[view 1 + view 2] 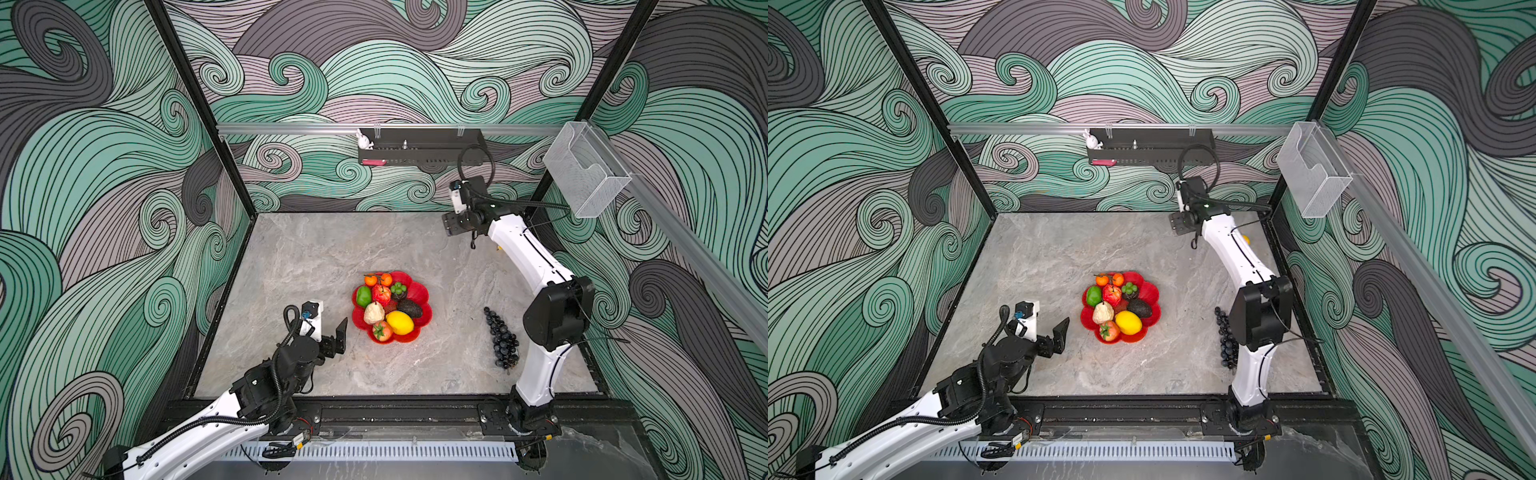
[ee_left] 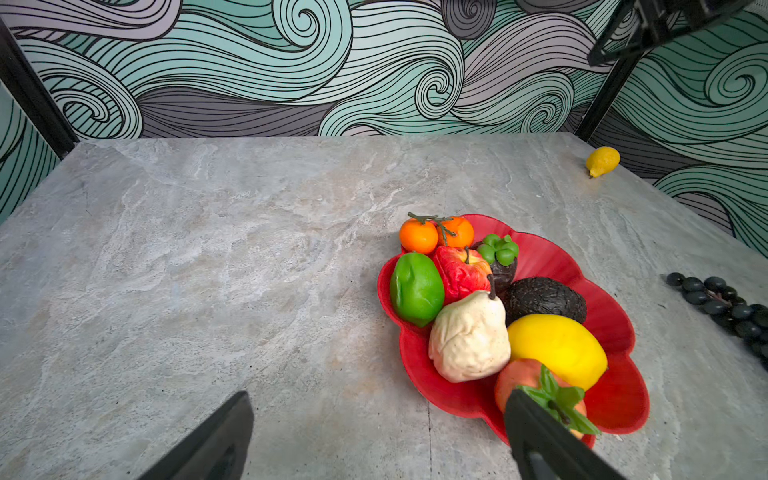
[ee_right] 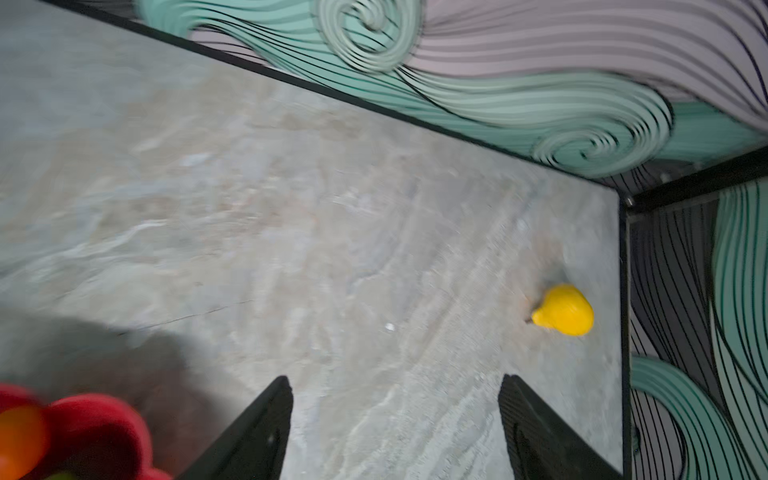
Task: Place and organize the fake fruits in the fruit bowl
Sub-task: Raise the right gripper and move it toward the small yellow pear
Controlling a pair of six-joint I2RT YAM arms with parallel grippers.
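Grey marble tabletop: we note fruit bowl loaded, grape bunch and small yellow fruit outside it; left gripper and right gripper both spread, empty.

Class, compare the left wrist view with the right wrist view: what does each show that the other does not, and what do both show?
Only the left wrist view: the grape bunch on the table, the pear, avocado, large lemon and green fruit in the fruit bowl, and the open left gripper. Only the right wrist view: that the right gripper stands open and empty. Both: the fruit bowl, an orange in it, and the small yellow fruit lying alone near the table's far right corner.
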